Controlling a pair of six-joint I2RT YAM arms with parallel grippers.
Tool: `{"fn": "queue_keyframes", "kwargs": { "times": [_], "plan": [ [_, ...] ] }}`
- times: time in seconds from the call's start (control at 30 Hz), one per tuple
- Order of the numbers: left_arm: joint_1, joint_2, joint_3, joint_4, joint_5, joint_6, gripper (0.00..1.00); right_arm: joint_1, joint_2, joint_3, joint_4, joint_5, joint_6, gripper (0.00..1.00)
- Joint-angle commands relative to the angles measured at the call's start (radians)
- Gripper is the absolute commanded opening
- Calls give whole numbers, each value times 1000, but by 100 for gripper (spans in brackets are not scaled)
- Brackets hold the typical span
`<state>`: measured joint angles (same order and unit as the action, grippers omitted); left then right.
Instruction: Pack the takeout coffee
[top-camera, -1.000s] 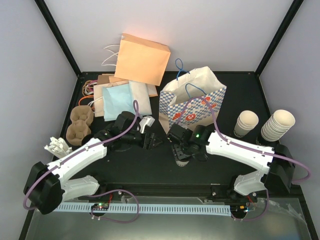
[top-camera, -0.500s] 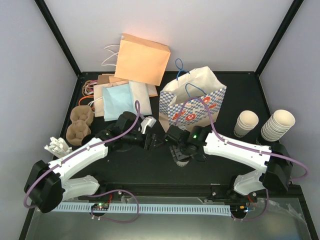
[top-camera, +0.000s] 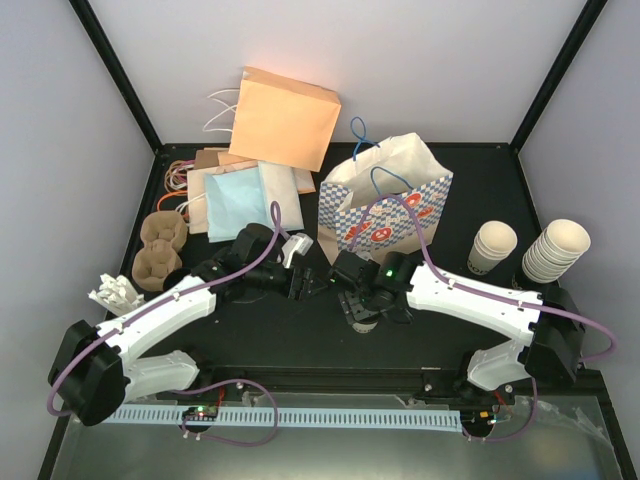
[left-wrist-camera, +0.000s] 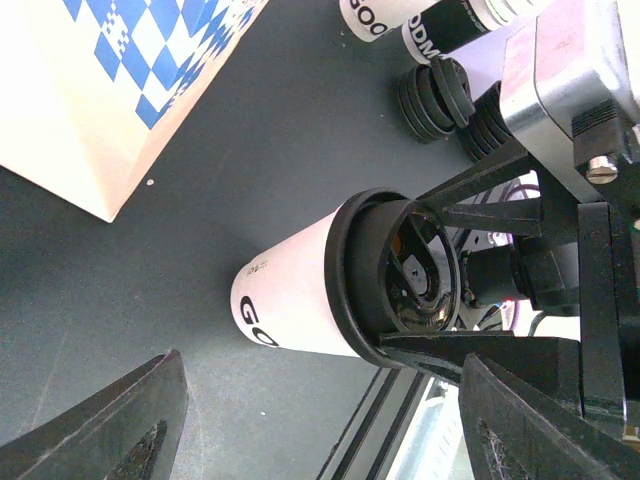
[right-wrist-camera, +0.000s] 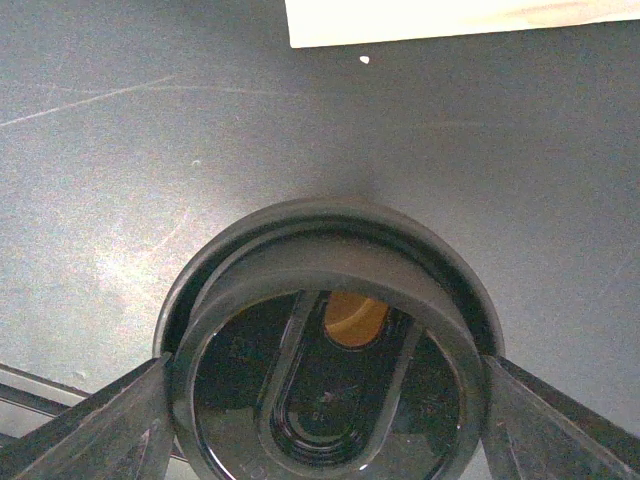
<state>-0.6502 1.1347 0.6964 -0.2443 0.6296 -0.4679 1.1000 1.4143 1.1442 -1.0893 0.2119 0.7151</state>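
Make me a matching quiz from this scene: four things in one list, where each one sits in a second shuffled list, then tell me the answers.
Things:
1 takeout coffee
2 blue-checked bag
3 cup stacks
4 pulp cup carriers

Places:
a far right
b far left
c middle, straddled by the right gripper
d standing just behind the coffee

Pairs: 1-c, 2-d, 3-a, 4-b

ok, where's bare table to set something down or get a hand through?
Free: the near strip between the arm bases, in front of the coffee cup; the back-right corner between the blue-checked bag and the cup stacks. Crowded: back left under the flat bags, and centre, where the left gripper and right gripper meet at the cup.
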Motion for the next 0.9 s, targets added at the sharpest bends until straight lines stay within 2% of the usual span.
{"fn": "queue_keyframes", "kwargs": {
  "times": [0.0, 0.6, 0.77, 0.87],
  "plan": [
    [-6, 6, 5, 19, 18, 2, 77, 9, 15, 20, -8, 18, -3, 82],
    [-7, 16, 4, 13, 28, 12, 77, 9, 16, -17, 38, -54, -13, 81],
    [-10, 23, 6, 19, 34, 11, 77, 9, 5, 15, 1, -14, -5, 81],
    [-12, 29, 11, 21, 36, 9, 77, 9, -6, 38, -14, -7, -14, 84]
  ]
}}
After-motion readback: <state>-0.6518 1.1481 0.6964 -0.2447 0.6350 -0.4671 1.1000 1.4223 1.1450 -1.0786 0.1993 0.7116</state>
